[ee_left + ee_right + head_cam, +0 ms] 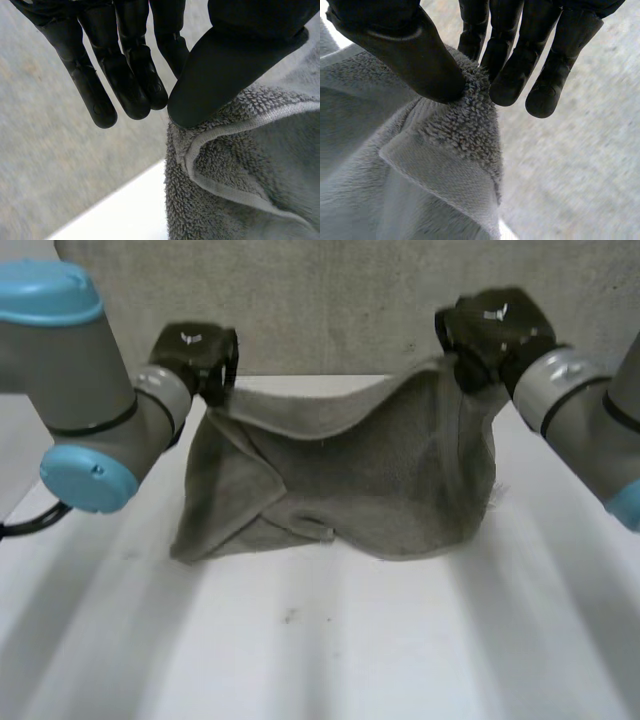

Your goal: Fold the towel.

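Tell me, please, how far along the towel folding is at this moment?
Done: two corners are picked up, with the left hand and the right hand each pinching one corner of the towel. In hand: the towel hangs between them, its lower part bunched and rumpled on the table. Left: no neat fold shows yet, so the lifted edge probably has to be laid over and flattened.
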